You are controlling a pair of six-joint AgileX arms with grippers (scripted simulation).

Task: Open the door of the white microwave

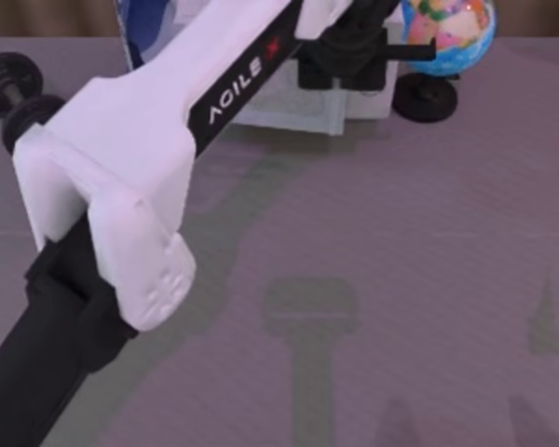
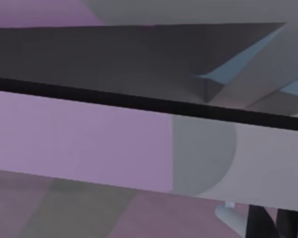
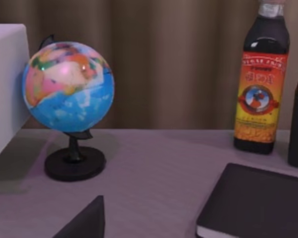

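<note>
My left gripper (image 1: 340, 56) at the door (image 1: 293, 102), finger state unclear, may slip or knock the globe (image 1: 447, 28).

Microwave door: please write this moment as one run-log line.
left arm: stretched across table to white microwave | left gripper: at door | right arm: out of top view | nearby: globe
</note>
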